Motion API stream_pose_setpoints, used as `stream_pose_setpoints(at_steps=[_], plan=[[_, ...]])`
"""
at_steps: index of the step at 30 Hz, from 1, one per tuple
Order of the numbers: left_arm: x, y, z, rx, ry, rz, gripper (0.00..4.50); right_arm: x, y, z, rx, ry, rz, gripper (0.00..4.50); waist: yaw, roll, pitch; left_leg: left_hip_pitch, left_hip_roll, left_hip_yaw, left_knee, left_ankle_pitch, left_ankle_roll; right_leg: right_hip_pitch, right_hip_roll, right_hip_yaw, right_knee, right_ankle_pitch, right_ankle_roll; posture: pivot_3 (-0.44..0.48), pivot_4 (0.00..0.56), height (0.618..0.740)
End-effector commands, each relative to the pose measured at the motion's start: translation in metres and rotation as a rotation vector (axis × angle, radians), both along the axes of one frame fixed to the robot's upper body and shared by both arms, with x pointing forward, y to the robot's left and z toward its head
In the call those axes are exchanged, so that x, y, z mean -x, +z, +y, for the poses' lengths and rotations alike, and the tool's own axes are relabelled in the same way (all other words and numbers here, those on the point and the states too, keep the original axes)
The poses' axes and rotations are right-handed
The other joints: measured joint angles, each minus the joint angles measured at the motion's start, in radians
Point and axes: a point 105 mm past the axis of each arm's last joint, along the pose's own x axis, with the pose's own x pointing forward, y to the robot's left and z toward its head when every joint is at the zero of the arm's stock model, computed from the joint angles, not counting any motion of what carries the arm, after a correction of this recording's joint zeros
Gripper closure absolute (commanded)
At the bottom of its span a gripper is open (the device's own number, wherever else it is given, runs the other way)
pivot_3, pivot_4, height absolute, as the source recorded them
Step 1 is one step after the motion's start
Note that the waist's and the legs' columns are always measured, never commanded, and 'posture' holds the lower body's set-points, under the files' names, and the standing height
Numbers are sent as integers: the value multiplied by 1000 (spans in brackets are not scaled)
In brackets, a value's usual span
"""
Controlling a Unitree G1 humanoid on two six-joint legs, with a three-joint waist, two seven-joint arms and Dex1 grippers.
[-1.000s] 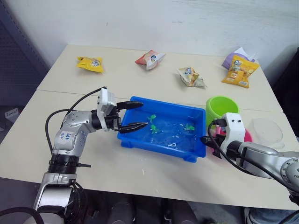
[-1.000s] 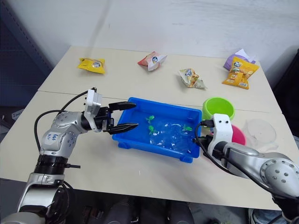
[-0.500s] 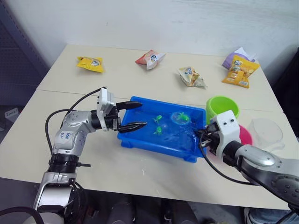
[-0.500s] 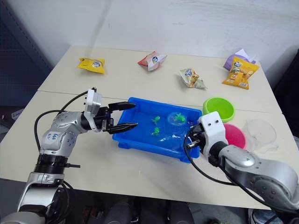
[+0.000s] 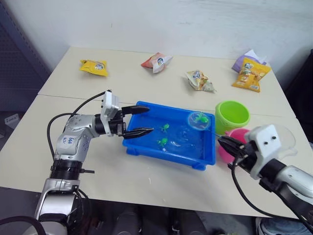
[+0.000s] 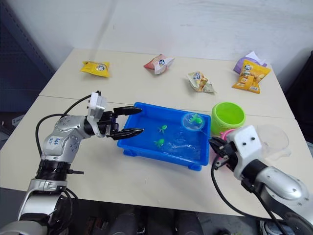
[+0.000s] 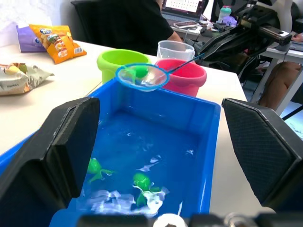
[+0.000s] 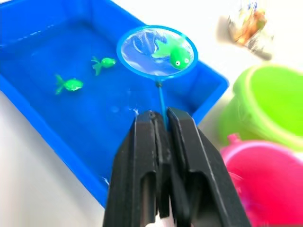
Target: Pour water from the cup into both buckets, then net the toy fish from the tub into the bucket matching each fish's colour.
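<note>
Right wrist view: right gripper (image 8: pixel 161 124) clamps net (image 8: pixel 156 51) handle, green fish (image 8: pixel 173 53) netted ahead; next swing to green bucket (image 8: pixel 265 101). Left gripper (image 5: pixel 138 121) open, empty, above tub's left end.

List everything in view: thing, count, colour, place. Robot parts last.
tub: one, blue, table centre, holding water.
net: one, light-blue rim, raised over the tub's far right corner, one green fish in it.
loose fish: two, green, in the tub's water.
green bucket: one, right of the tub.
pink bucket: one, in front of the green bucket.
cup: one, clear, right of the pink bucket.
snack bags: five; yellow, red-white, pale, orange, purple, along the table's far side.
left hand: open, at the tub's left end.
right hand: shut on the net's handle.
</note>
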Motion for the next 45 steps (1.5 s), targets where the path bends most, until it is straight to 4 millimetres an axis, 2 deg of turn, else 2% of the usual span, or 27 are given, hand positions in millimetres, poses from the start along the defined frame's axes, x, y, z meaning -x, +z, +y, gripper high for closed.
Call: stream_pose_setpoints(at_steps=[1, 2, 5, 7, 10, 14, 22, 27, 33, 39, 45], plan=[[2, 12, -9, 31, -41, -29, 65, -1, 22, -25, 58, -69, -148, 4500, 0, 0, 0, 0, 0, 0, 0, 0, 0, 0, 0, 0, 0, 0, 0, 0, 150, 738], [1, 13, -10, 35, -42, -30, 65, -2, 23, -30, 81, -81, -161, 4500, -1, 0, 0, 0, 0, 0, 0, 0, 0, 0, 0, 0, 0, 0, 0, 0, 150, 738], [2, 15, -17, 51, -55, -35, 65, -12, 27, -66, 239, -184, -228, 4500, -2, 0, 0, 1, -1, 1, 0, 0, 0, 0, 0, 1, 0, 0, 1, 0, 150, 738], [0, 16, -19, 56, -51, -39, 65, -17, 25, -74, 346, -156, -240, 4500, -2, 0, 0, 1, -1, 2, 0, 0, 0, 0, 0, 1, 0, 0, 1, 0, 150, 738], [-1, 15, -24, 56, -56, -39, 65, -33, 28, -90, 409, -231, -295, 4500, -5, 0, 0, 2, -1, 2, 0, 0, -1, 0, 1, 1, 1, 0, 1, 0, 150, 738], [1, 14, -27, 61, -60, -41, 65, -46, 20, -103, 524, -265, -320, 4500, -2, 1, 0, 2, 0, 3, 1, 1, -2, 0, 1, 2, 2, 0, 1, 0, 150, 738], [0, 15, -27, 67, -48, -46, 65, -58, 8, -112, 889, -203, -395, 4500, -2, 1, 0, 2, -1, 3, 1, 1, -2, 0, 0, 2, 2, 0, 1, 0, 150, 738], [0, 15, -27, 68, -45, -48, 65, -58, 3, -103, 1188, -46, -493, 4500, -4, 1, 0, 3, -1, 4, 1, 2, -2, 0, 0, 3, 4, 0, 1, 0, 150, 738], [0, 13, -29, 61, -49, -52, 65, -58, 4, -105, 1363, 42, -588, 4500, -3, 1, 0, 3, -1, 4, 2, 2, -3, 0, 1, 3, 4, 0, 1, 0, 150, 738], [-1, 10, -30, 37, -62, -60, 65, -60, 2, -112, 1461, 102, -639, 4500, -4, 1, 0, 3, -1, 4, 2, 2, -4, 0, 1, 4, 5, 0, 1, 0, 150, 738], [-2, 10, -30, 33, -66, -65, 65, -66, 4, -137, 1455, 17, -623, 4500, -5, 1, 0, 3, -1, 5, 2, 3, -4, 0, 1, 4, 5, 0, 1, 0, 150, 738]])
